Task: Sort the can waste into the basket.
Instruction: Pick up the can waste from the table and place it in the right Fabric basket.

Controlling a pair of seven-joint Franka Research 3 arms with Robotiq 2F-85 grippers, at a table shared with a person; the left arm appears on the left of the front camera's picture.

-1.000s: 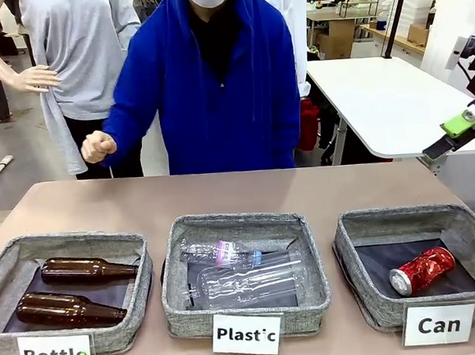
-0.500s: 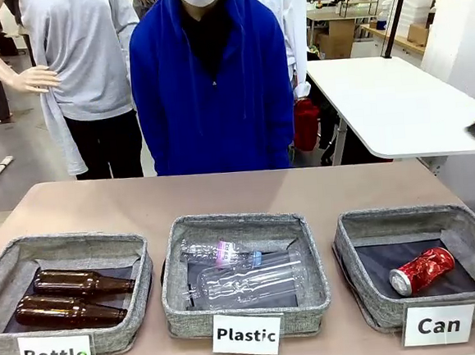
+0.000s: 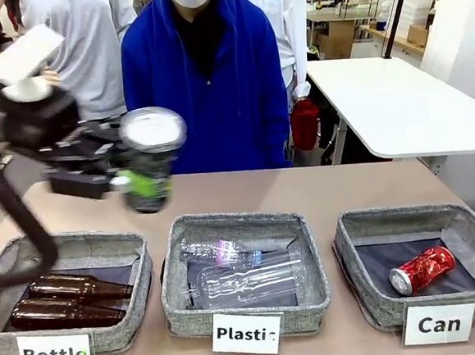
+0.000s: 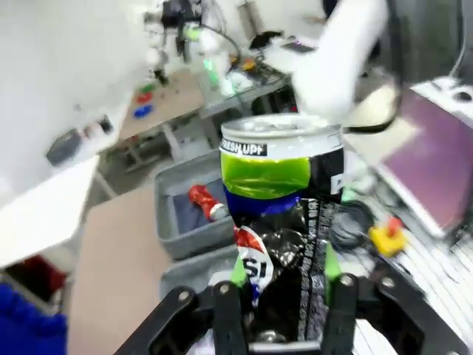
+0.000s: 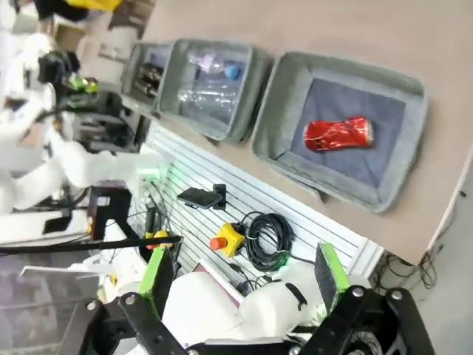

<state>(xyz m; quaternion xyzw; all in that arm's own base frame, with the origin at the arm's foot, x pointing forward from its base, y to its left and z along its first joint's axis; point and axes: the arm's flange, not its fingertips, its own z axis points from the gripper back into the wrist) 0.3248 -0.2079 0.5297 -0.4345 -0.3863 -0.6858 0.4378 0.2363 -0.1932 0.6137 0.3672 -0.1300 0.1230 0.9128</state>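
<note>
Black and green can (image 3: 149,157) is clamped in left gripper (image 3: 136,184) above the table — red can (image 3: 422,271) is seen in the basket (image 3: 359,232); right gripper (image 5: 244,281) is spread wide, nothing held.

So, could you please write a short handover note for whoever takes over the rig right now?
Left pincer: shut on the black and green can, in the air above the table, between the Bottle basket and the Plastic basket.
Right pincer: open, holding nothing, high up to the right of the Can basket.
Done: red can lies in the Can basket.
Left: carry the black and green can over to the Can basket and release it.
</note>
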